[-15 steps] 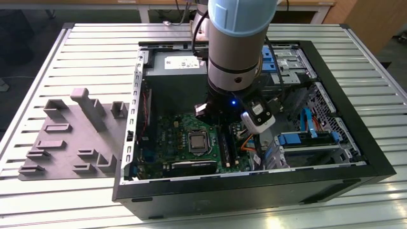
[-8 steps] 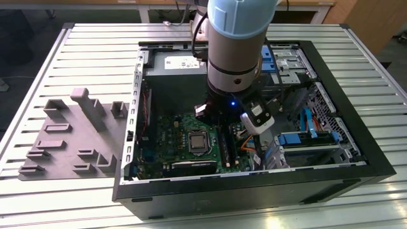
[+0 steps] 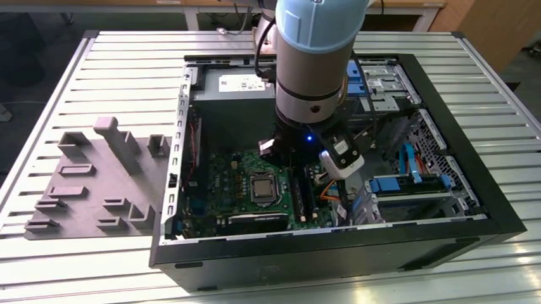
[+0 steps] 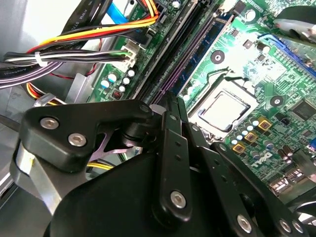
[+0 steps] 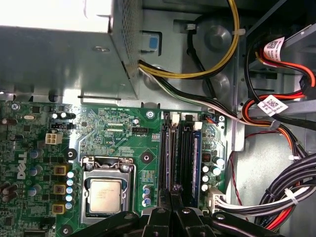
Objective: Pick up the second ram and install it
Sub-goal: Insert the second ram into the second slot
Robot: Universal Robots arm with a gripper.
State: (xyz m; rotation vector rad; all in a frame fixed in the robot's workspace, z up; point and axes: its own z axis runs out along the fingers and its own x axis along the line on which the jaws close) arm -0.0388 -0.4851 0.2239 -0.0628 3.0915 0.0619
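Note:
My gripper is down inside the open computer case, over the memory slots beside the processor. In both wrist views its fingers stand pressed together on a thin dark stick seen edge-on, the second ram. The ram runs in line with one of the long black slots and stands in it or just above it; I cannot tell how deep. Another slot next to it looks filled.
The grey holder tray lies outside the case at the exterior view's left. Bundled cables and drive bays crowd the side beyond the slots. The power supply box overhangs the board's far edge.

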